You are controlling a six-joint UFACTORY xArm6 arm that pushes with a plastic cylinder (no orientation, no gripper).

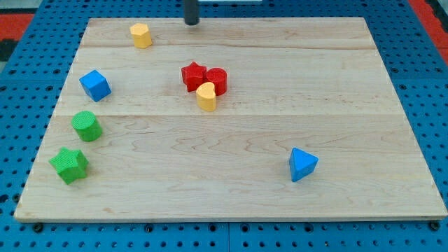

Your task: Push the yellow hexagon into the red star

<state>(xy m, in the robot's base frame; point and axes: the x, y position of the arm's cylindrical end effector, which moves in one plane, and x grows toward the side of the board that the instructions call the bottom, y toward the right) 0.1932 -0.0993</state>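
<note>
The yellow hexagon [141, 35] stands near the board's top left edge. The red star [193, 75] sits near the board's middle, touching a red cylinder [216, 80] on its right. A yellow heart-shaped block [206, 96] rests just below them, touching them. My tip [191, 22] is at the view's top edge, to the right of the yellow hexagon and well above the red star, touching no block.
A blue cube [94, 85], a green cylinder [87, 126] and a green star [69, 165] line the board's left side. A blue triangular block [302, 164] sits at the lower right. The wooden board [336, 84] lies on a blue pegboard.
</note>
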